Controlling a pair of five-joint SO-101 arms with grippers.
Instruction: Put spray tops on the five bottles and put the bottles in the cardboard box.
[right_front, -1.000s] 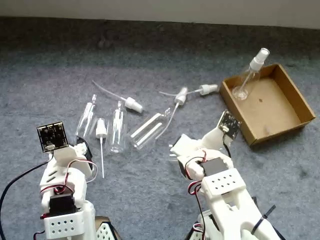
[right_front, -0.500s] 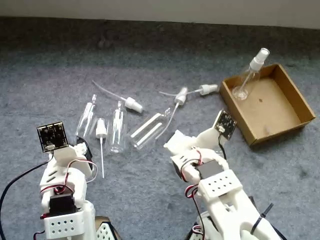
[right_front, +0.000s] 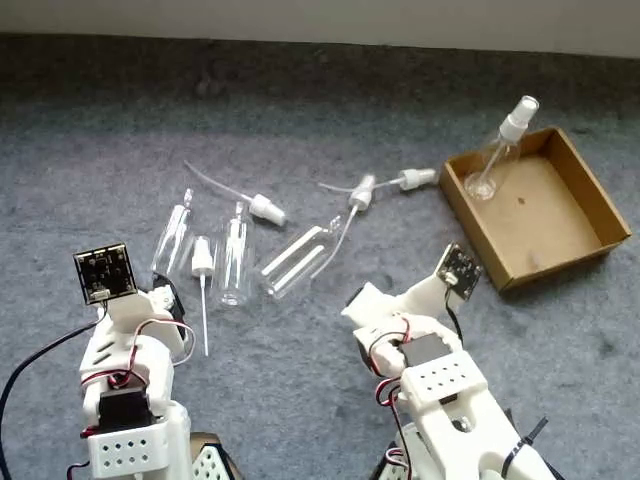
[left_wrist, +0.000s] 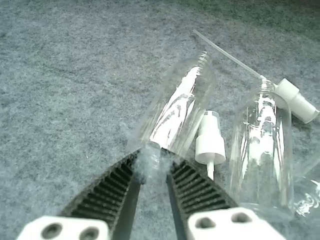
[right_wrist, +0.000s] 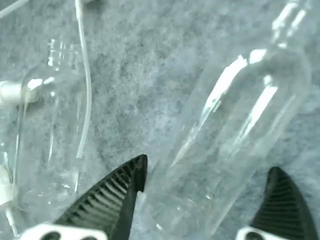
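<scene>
Grey short-pile carpet (right_front: 300, 390) covers the whole table, softly and evenly lit with no hard shadows, turning to a darker shaded band (right_front: 300, 60) along the far edge, with a thin pale strip (right_front: 400, 18) beyond it, wall or ledge, can't tell.

capped bottle (right_front: 497, 158) in cardboard box (right_front: 548, 215), bottles (right_front: 235, 257) leftward

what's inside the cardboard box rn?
One clear bottle with a white spray top, leaning against a corner of the cardboard box. Rest of the floor shows bare; the near wall may hide a thin strip.
</scene>
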